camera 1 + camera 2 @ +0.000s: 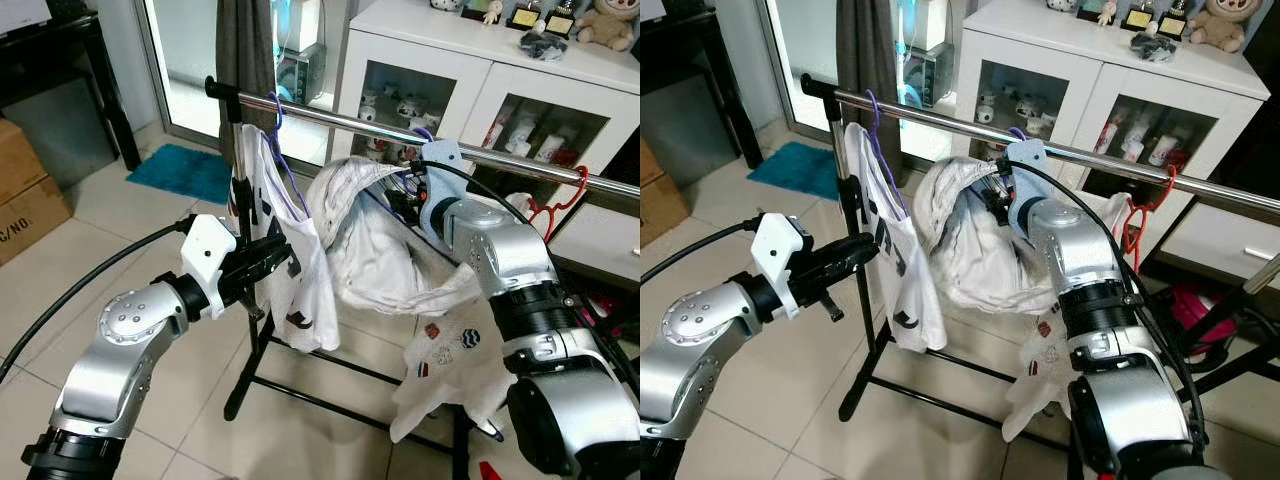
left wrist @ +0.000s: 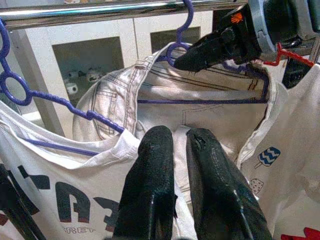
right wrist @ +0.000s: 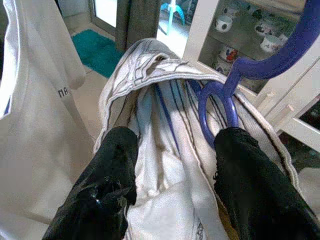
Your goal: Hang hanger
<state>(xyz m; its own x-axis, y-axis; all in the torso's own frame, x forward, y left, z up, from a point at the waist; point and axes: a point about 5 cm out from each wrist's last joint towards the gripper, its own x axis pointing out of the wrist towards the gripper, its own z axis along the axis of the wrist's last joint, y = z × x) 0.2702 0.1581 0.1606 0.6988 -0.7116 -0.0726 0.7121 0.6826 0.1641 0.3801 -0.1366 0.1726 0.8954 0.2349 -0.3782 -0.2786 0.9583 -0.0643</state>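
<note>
Just beyond our right gripper [image 3: 172, 175], the purple hanger [image 3: 220, 107] with its pale shirt [image 1: 375, 250] sits hooked over the steel rail [image 1: 380, 128], so the hang looks done. Fingers spread wide beside the hanger loop, gripping nothing; retreat remains. Our left gripper [image 2: 182, 165] hovers nearly closed, empty, by the printed tee [image 1: 290, 250].

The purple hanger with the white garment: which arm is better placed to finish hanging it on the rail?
The right. Its tool is open at the hanger's neck, just under the rail. The left tool is shut, lower, beside the T-shirt already hanging.
</note>
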